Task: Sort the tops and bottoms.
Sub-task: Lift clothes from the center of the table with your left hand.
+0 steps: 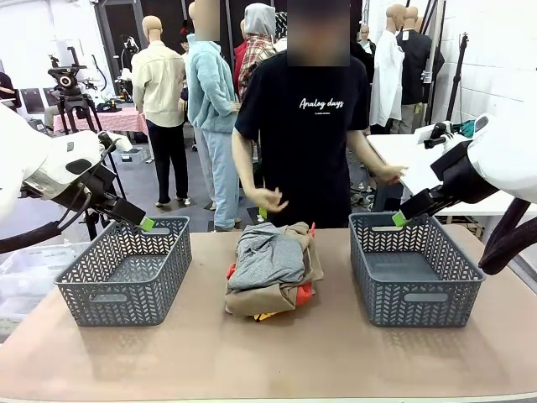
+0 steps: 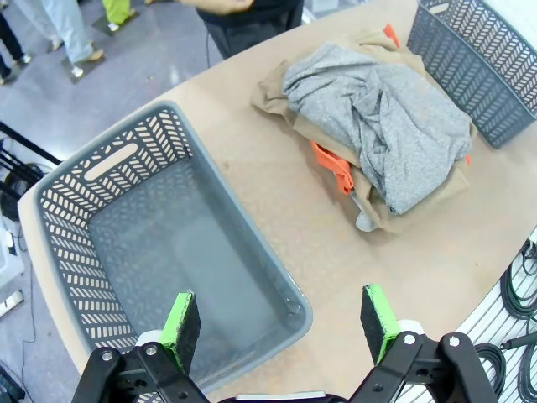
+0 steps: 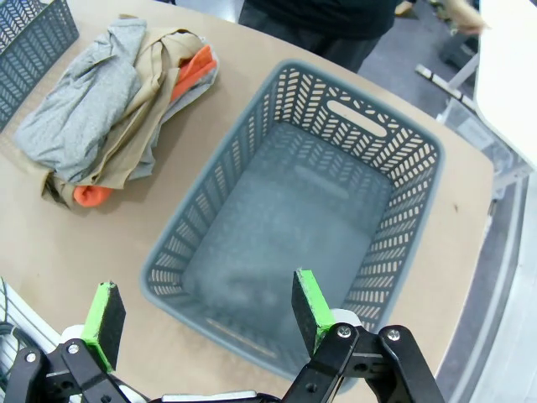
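Observation:
The garments lie in one pile (image 1: 270,273) at the table's middle. A grey one (image 1: 267,256) is on top, a khaki-tan one (image 1: 262,300) wraps under it, and the orange-red one (image 1: 304,293) peeks out at the sides. In the left wrist view I see the grey cloth (image 2: 386,117), the khaki (image 2: 277,84), an orange fold (image 2: 334,165) and a pale grey bit (image 2: 362,218). My left gripper (image 1: 144,222) (image 2: 279,323) hangs open above the left basket's near corner. Over the right basket's near left corner, my right gripper (image 1: 401,217) (image 3: 207,315) is open and holds nothing.
Two grey lattice baskets, left (image 1: 126,294) (image 2: 84,243) and right (image 1: 415,306) (image 3: 419,151), flank the pile, with nothing in them. A person in a black T-shirt (image 1: 306,126) stands at the far edge, one hand (image 1: 268,199) just behind the pile.

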Action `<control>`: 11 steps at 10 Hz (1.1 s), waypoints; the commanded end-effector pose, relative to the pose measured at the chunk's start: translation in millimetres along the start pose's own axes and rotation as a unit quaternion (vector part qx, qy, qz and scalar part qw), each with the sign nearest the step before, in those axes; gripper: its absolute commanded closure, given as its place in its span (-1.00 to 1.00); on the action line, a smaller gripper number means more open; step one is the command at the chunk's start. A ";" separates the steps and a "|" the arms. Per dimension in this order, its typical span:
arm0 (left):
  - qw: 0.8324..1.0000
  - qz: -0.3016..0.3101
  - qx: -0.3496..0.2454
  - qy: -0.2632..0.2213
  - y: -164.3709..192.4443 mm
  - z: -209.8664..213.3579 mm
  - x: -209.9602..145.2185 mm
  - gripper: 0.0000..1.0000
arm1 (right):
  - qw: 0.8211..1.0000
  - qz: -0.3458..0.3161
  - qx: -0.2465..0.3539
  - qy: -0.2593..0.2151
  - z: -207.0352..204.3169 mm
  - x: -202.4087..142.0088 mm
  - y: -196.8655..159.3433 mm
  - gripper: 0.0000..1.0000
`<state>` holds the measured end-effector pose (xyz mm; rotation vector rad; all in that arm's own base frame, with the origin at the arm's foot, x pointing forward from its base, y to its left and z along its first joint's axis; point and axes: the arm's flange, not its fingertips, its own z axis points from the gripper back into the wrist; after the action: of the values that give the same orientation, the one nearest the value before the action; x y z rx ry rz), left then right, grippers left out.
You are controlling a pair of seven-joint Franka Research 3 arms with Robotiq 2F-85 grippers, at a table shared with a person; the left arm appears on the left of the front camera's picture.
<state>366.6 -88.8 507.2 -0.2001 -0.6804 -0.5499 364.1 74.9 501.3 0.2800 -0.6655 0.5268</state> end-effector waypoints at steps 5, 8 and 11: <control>1.000 0.003 -0.004 -0.002 1.4 0.7 -0.3 -1.00 | 1.000 -0.001 0.008 -0.004 -0.9 0.1 -0.4 -1.00; 1.000 0.003 -0.004 -0.002 1.4 0.7 -0.3 -1.00 | 1.000 -0.001 0.008 -0.004 -0.9 0.1 -0.4 -1.00; 1.000 0.003 -0.004 -0.002 1.4 0.7 -0.3 -1.00 | 1.000 -0.001 0.008 -0.004 -0.9 0.1 -0.4 -1.00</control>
<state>366.6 -88.8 507.2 -0.2001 -0.6804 -0.5499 364.1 74.9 501.3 0.2800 -0.6655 0.5268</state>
